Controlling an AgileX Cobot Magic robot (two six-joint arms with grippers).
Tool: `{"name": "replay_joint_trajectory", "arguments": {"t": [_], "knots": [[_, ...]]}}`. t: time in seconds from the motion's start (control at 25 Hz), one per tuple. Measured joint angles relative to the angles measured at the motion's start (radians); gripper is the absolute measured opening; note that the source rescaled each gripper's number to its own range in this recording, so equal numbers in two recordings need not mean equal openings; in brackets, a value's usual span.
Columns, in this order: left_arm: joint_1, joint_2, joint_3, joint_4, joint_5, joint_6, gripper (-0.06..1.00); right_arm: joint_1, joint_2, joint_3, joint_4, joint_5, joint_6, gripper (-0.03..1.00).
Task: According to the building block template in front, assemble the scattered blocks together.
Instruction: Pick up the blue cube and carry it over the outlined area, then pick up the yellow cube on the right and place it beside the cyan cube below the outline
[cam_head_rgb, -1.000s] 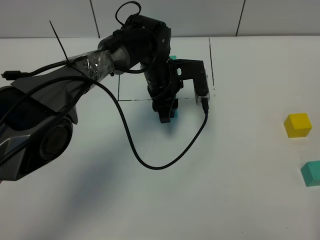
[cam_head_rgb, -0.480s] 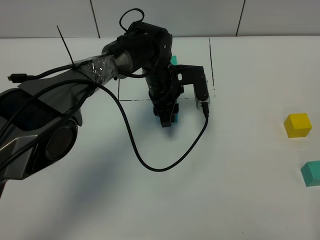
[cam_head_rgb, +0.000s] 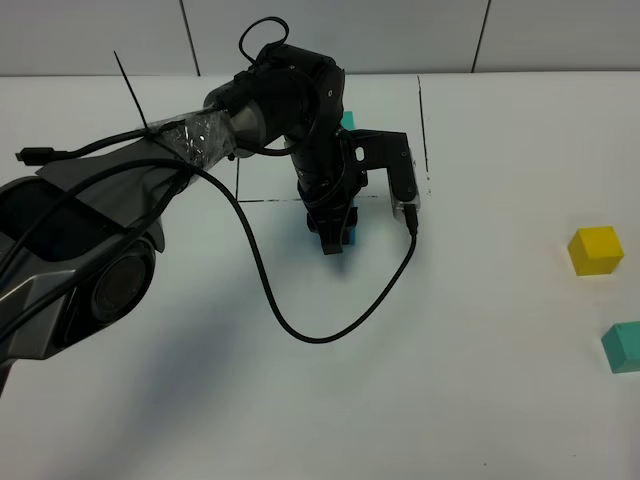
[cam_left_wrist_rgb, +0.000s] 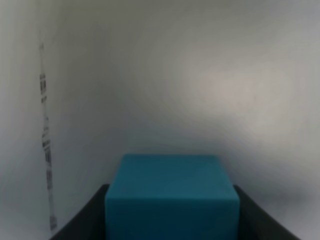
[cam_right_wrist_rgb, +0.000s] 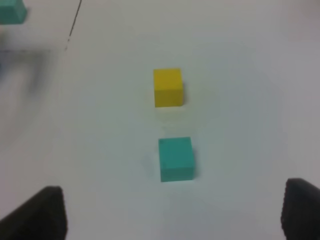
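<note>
My left gripper (cam_head_rgb: 334, 236) is shut on the blue block (cam_head_rgb: 348, 235), just in front of the template's black outline (cam_head_rgb: 424, 130). In the left wrist view the blue block (cam_left_wrist_rgb: 171, 197) fills the gap between the dark fingers (cam_left_wrist_rgb: 85, 222). My left arm hides most of the template; only its teal cube (cam_head_rgb: 347, 120) shows. The loose yellow block (cam_head_rgb: 596, 250) and loose teal block (cam_head_rgb: 624, 346) lie at the far right. In the right wrist view the yellow block (cam_right_wrist_rgb: 168, 87) and teal block (cam_right_wrist_rgb: 176, 158) lie ahead of my open, empty right gripper (cam_right_wrist_rgb: 175, 212).
A black cable (cam_head_rgb: 300, 325) loops from the left arm over the white table (cam_head_rgb: 480, 400). The left arm's large dark base (cam_head_rgb: 70, 270) fills the left side. A tiled wall runs along the back.
My left arm shifted slightly with the blue block one second ago, then held still. The yellow and teal blocks have not moved.
</note>
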Motion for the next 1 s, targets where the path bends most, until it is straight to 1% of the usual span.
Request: {"name": "replay_joint_trajectory", "arguments": {"t": [0.08, 0.12, 0.2, 0.28, 0.36, 0.44, 0.52, 0.64, 0.72, 0.8, 0.92, 1.0], "knots": [[-0.001, 0.0, 0.0, 0.0, 0.0, 0.0, 0.01, 0.0, 0.0, 0.0, 0.0, 0.0, 0.0, 0.74], [-0.001, -0.001, 0.0, 0.0, -0.003, 0.0, 0.05, 0.0, 0.0, 0.0, 0.0, 0.0, 0.0, 0.74], [-0.003, -0.001, -0.001, -0.004, -0.01, 0.0, 0.22, 0.0, 0.0, 0.0, 0.0, 0.0, 0.0, 0.74], [-0.005, -0.002, -0.014, -0.004, -0.009, 0.0, 0.45, 0.0, 0.0, 0.0, 0.0, 0.0, 0.0, 0.74], [-0.007, -0.009, -0.029, -0.004, -0.01, -0.001, 0.63, 0.0, 0.0, 0.0, 0.0, 0.0, 0.0, 0.74], [-0.008, -0.021, -0.045, -0.004, -0.001, -0.001, 0.77, 0.0, 0.0, 0.0, 0.0, 0.0, 0.0, 0.73], [-0.009, -0.034, -0.07, -0.005, 0.03, -0.002, 0.82, 0.0, 0.0, 0.0, 0.0, 0.0, 0.0, 0.73], [-0.009, -0.053, -0.1, -0.006, 0.086, -0.012, 0.84, 0.0, 0.0, 0.0, 0.0, 0.0, 0.0, 0.73], [-0.009, -0.062, -0.113, 0.004, 0.123, -0.037, 0.85, 0.0, 0.0, 0.0, 0.0, 0.0, 0.0, 0.73], [-0.007, -0.074, -0.119, 0.035, 0.146, -0.079, 0.85, 0.0, 0.0, 0.0, 0.0, 0.0, 0.0, 0.73], [0.009, -0.097, -0.12, 0.107, 0.149, -0.165, 0.86, 0.0, 0.0, 0.0, 0.0, 0.0, 0.0, 0.73], [0.03, -0.122, -0.12, 0.133, 0.149, -0.216, 0.9, 0.0, 0.0, 0.0, 0.0, 0.0, 0.0, 0.73]]}}
